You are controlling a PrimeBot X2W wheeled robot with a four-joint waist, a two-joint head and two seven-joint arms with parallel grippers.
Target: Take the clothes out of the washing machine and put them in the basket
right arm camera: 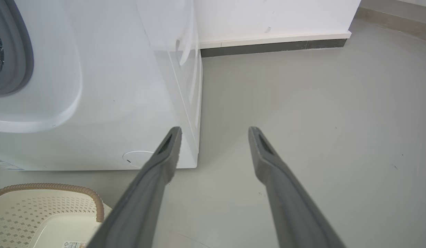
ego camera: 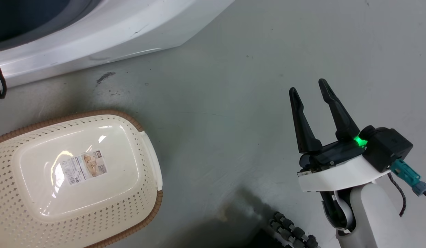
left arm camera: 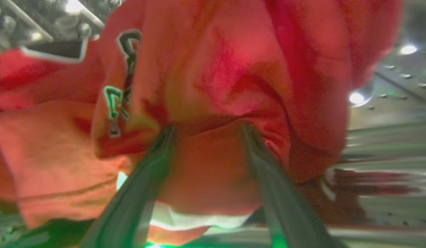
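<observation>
Closest to my left wrist lens are the left gripper's (left arm camera: 208,129) own two dark fingers (left arm camera: 154,162), spread wide apart. Both tips press into a fold of the clothes (left arm camera: 216,69), and a bulge of red fabric sits in the gap between them. The jaws are not closed on it; I see contact at the tips but no pinch. The red garment has black-and-white lettering (left arm camera: 125,62) on its left side and a white trim edge (left arm camera: 199,218) low between the fingers. Behind it, to the right, shines the perforated steel drum (left arm camera: 392,100), so the clothes lie inside the washing machine.

On the head camera, the right gripper (ego camera: 308,86) hangs at the lower right over the grey floor (ego camera: 233,103), fingers splayed in a V, gripping nothing and touching nothing. Its wrist view shows the same: the right gripper (right arm camera: 214,129) is wide open above bare floor.

The washing machine (ego camera: 113,31) fills the upper left corner of the head view; from the right wrist I see its white front (right arm camera: 113,86) and part of the grey porthole ring (right arm camera: 13,51). The basket (ego camera: 96,114) stands on the floor just in front of the machine, at the lower left, a paper label (ego camera: 84,166) on its bottom. Its brown rim (right arm camera: 61,187) also shows at the lower left of the right wrist view, well apart from the right gripper.
</observation>
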